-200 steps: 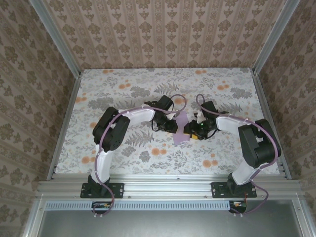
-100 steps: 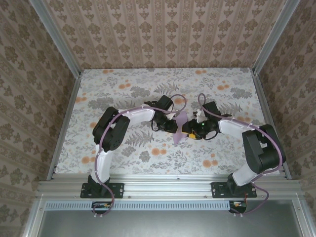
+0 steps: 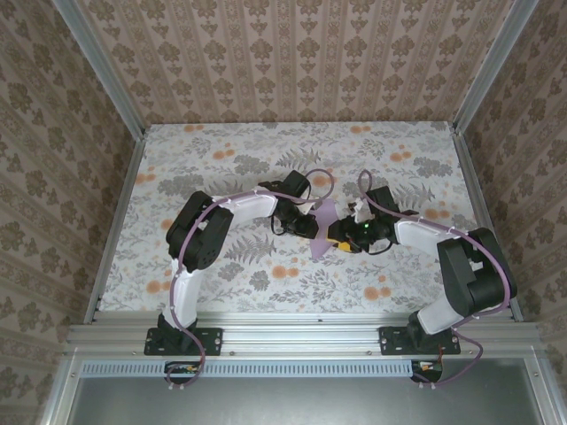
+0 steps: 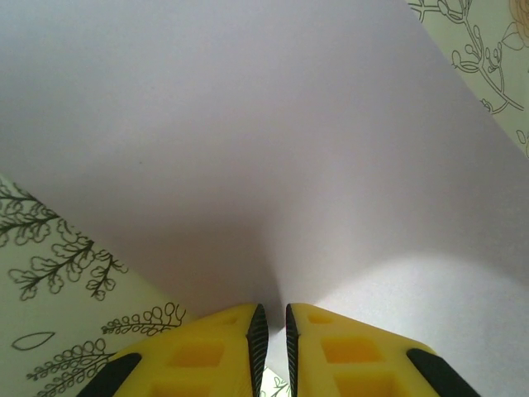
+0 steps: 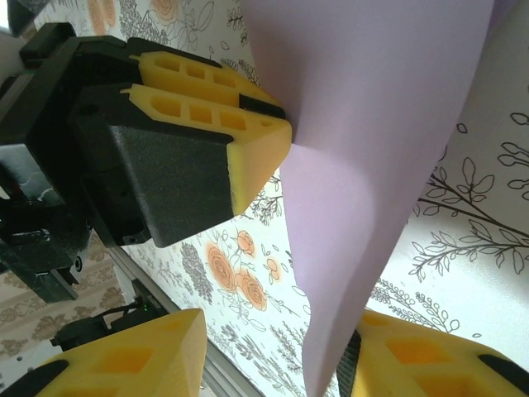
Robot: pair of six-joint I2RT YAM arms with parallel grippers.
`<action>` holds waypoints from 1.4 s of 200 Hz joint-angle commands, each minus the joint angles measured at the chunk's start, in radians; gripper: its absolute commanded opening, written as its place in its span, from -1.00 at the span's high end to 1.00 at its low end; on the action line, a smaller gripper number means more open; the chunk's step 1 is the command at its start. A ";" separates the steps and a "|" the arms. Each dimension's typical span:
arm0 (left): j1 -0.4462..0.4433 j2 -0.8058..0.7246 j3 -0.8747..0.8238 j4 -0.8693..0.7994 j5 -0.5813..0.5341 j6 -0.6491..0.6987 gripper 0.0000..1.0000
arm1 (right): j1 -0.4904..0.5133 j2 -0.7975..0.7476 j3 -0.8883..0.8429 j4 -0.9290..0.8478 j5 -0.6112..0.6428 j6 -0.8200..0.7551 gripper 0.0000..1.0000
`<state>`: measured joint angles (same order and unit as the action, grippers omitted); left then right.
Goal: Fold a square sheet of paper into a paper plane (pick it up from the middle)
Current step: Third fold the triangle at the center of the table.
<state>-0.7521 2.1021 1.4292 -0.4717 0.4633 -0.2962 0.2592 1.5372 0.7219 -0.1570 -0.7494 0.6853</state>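
Pinching the square sheet of paper (image 4: 248,149), the left gripper (image 4: 271,322) is holding it low at the floral tabletop (image 3: 221,150), while the right gripper (image 5: 277,339) is straddling it, jaws apart; closing off-centre is probably risking a crooked crease or pulling it free.
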 commanded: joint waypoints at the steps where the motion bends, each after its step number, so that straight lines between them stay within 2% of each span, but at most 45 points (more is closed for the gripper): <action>1: 0.006 0.070 -0.041 -0.076 -0.052 0.028 0.61 | -0.016 -0.023 -0.021 0.025 -0.029 0.016 0.10; 31: 0.006 0.068 -0.044 -0.075 -0.051 0.028 0.61 | -0.034 -0.013 -0.024 0.017 -0.032 0.005 0.25; 93: 0.010 0.065 -0.039 -0.071 -0.035 0.023 0.61 | -0.034 0.035 0.007 0.009 -0.034 -0.002 0.74; 108: 0.010 0.065 -0.038 -0.070 -0.031 0.022 0.61 | -0.027 0.052 0.016 0.029 -0.043 0.010 0.80; 203: 0.014 0.055 -0.049 -0.055 -0.011 0.016 0.62 | 0.008 0.194 0.100 0.151 -0.040 0.089 0.89; 280: 0.025 0.039 -0.051 -0.038 0.027 0.005 0.62 | 0.025 0.279 0.177 0.066 -0.018 0.028 0.90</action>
<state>-0.7364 2.1021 1.4147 -0.4526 0.5110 -0.2939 0.2760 1.7969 0.8631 -0.0357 -0.7715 0.7532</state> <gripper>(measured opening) 0.191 0.071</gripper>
